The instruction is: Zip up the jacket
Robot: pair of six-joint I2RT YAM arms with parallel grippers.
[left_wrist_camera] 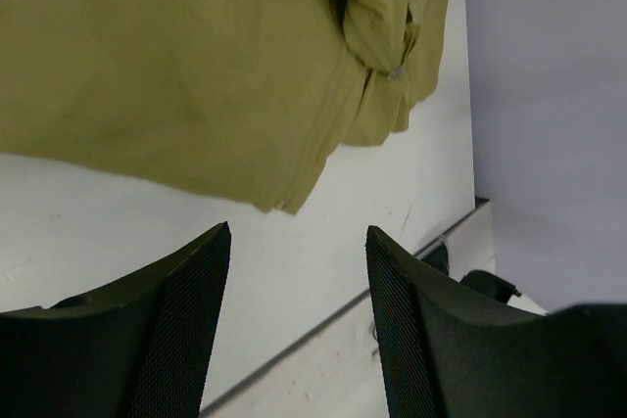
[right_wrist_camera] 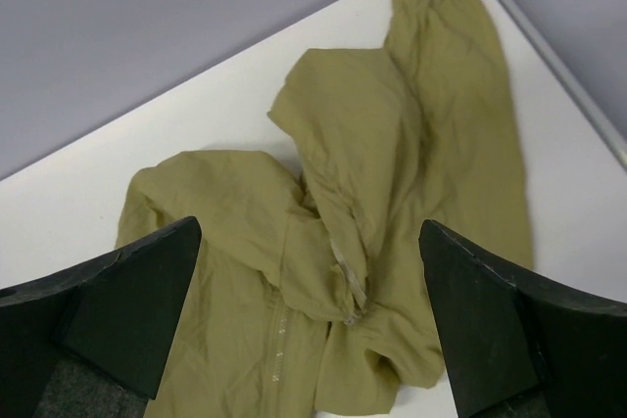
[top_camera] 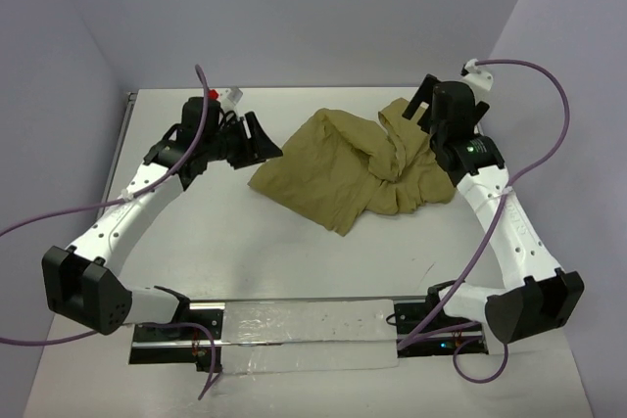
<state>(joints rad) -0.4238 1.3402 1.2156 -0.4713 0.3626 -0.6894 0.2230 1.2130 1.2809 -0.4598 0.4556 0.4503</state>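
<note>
Olive-tan jacket (top_camera: 343, 171) lies loose; left gripper (left_wrist_camera: 299, 242) partly open, right gripper (right_wrist_camera: 310, 237) wide, both empty.

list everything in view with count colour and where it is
jacket: one, olive-tan, crumpled on the far middle of the table, held by neither gripper
table: one, white, under everything
mounting rail: one, silver and black, near edge between the arm bases
cables: several, purple, looping off both arms
left gripper: one, black, open, just left of the jacket
right gripper: one, black, open, at the jacket's far right edge
</note>
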